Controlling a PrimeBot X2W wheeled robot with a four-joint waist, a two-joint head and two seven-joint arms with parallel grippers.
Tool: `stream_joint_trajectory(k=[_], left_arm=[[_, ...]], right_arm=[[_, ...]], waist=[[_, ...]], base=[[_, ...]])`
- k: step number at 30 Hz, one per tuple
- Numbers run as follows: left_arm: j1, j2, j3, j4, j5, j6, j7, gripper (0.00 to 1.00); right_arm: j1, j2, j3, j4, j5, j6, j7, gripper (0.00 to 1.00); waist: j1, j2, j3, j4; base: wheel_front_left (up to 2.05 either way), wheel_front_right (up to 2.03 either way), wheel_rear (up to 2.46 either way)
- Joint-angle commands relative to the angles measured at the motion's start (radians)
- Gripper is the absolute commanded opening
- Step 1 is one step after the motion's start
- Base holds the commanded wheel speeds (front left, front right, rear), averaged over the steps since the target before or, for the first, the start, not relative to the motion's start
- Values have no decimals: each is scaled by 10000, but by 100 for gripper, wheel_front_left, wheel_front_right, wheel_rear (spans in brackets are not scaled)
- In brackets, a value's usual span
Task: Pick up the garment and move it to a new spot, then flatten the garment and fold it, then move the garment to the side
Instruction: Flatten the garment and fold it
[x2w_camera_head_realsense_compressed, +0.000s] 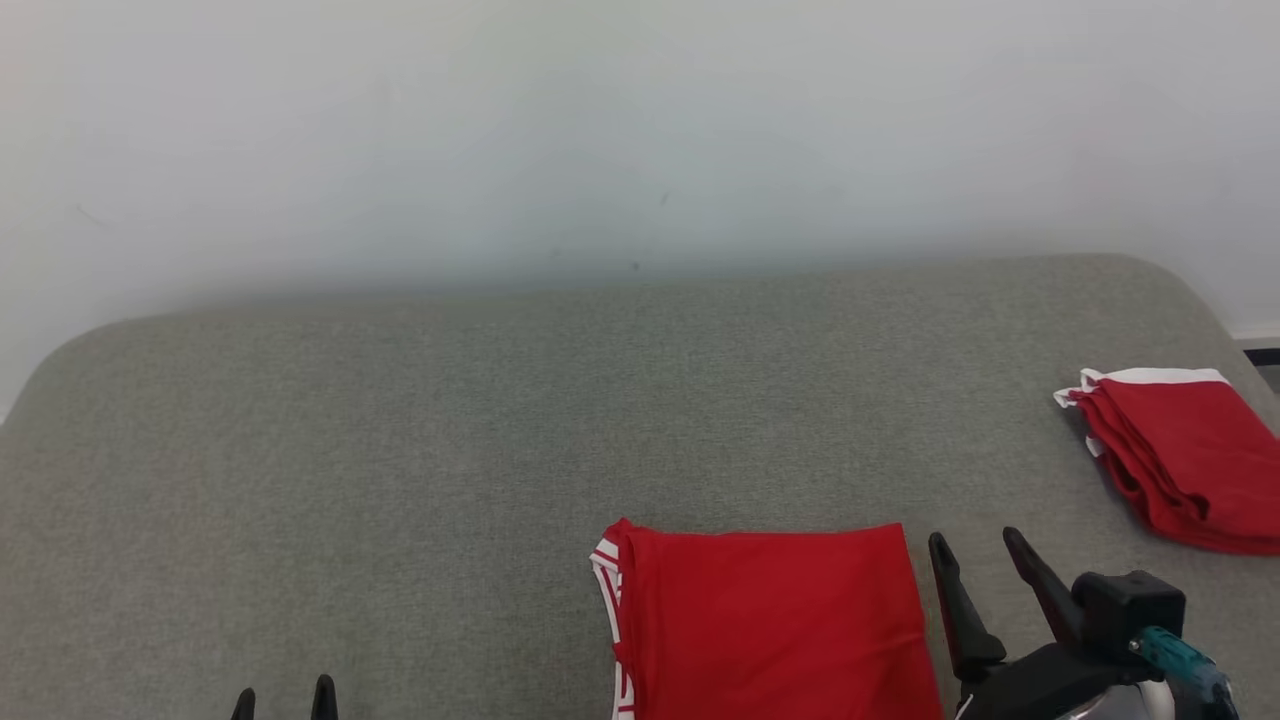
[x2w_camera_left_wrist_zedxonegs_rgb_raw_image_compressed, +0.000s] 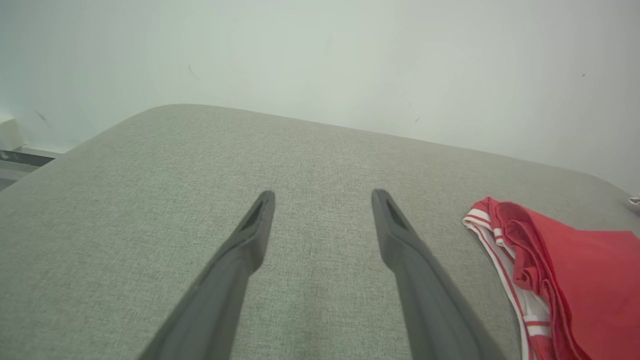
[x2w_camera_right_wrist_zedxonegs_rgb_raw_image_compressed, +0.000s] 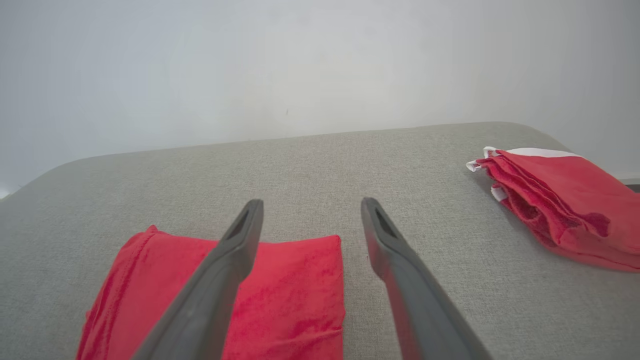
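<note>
A folded red garment (x2w_camera_head_realsense_compressed: 770, 620) with white striped trim lies flat at the near edge of the grey cushioned surface (x2w_camera_head_realsense_compressed: 400, 450). It also appears as the garment (x2w_camera_right_wrist_zedxonegs_rgb_raw_image_compressed: 280, 295) under my right fingers and as the garment (x2w_camera_left_wrist_zedxonegs_rgb_raw_image_compressed: 575, 280) at the right of the left wrist view. My right gripper (x2w_camera_head_realsense_compressed: 975, 545) is open just off the garment's right edge, holding nothing. My left gripper (x2w_camera_head_realsense_compressed: 283, 697) is open at the lower left, well apart from the cloth. In its own view the left gripper (x2w_camera_left_wrist_zedxonegs_rgb_raw_image_compressed: 322, 197) hovers over bare fabric. The right gripper (x2w_camera_right_wrist_zedxonegs_rgb_raw_image_compressed: 309, 206) is beside the garment's right corner.
A second folded red garment (x2w_camera_head_realsense_compressed: 1180, 455) with a white edge lies at the surface's far right, seen also as the pile (x2w_camera_right_wrist_zedxonegs_rgb_raw_image_compressed: 565, 200) in the right wrist view. A pale wall (x2w_camera_head_realsense_compressed: 640, 130) stands behind. The surface's rounded back corners drop off left and right.
</note>
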Motion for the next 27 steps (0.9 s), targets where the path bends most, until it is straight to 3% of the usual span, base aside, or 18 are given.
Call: stream_joint_trajectory(k=[1,14,27], left_arm=[[1,-40,80,4,102,11,-28,100],[-171,-115,496,224,455,11,-28,100],[-258,-179,883,602,580,11,-28,100]], right_arm=[[133,-118,-16,-61,141,-25,-296,100],[105,-1392,643,1185,954,-25,-2588,100],[-359,-1498,1186,2662,1390,-25,-3304,100]], waist=[[0,0,-43,-178],[0,0,-215,-472],[0,0,-445,-443]], base=[[0,0,0],[0,0,0],[0,0,0]])
